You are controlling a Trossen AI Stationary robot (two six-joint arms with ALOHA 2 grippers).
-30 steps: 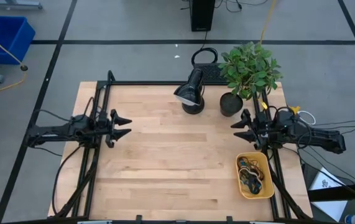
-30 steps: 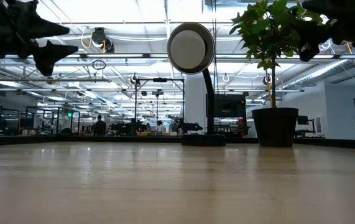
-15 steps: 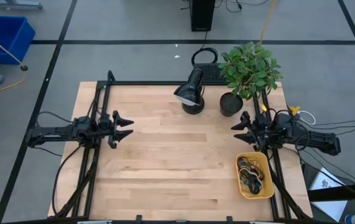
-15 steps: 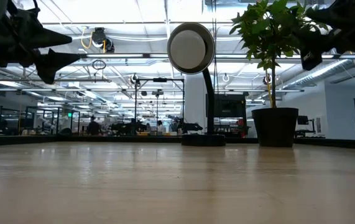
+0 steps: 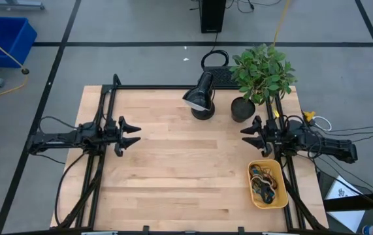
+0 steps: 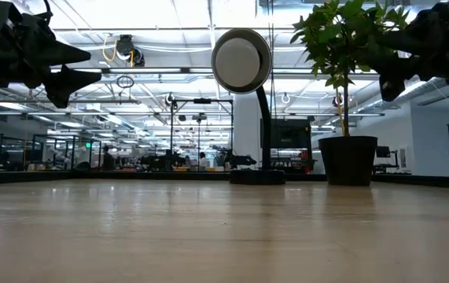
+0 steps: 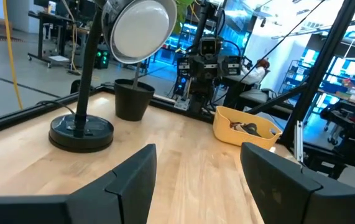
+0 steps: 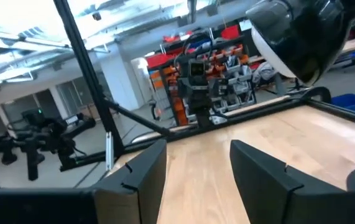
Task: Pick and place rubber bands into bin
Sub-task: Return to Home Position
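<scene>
Plainly, both arms hung above the table [image 5: 173,176] with nothing in them. The left gripper [image 5: 132,132] stood over the table's left side, its jaws spread apart and empty, pointing in toward the middle. The right gripper [image 5: 246,139] faced it from the right side, its jaws likewise parted with nothing between them.

The bin [image 5: 268,205] lay near the right-hand corner farthest from the lamp [image 5: 200,98]. It was just beside the right gripper, on that gripper's side away from the potted plant [image 5: 259,72]. Its long side ran along the table's right edge. The rubber bands [image 5: 263,183] lay in a tangled heap inside it; dark and blue loops could be made out, but not their number. No loose band showed on the bare wood in the high view.

The right arm was much the nearer to the bin, while the left was well apart from it, across the table. By that, the picking looked finished. The coming move seemed to ask only that each arm draw back to rest, the right one keeping above the bin's rim.
</scene>
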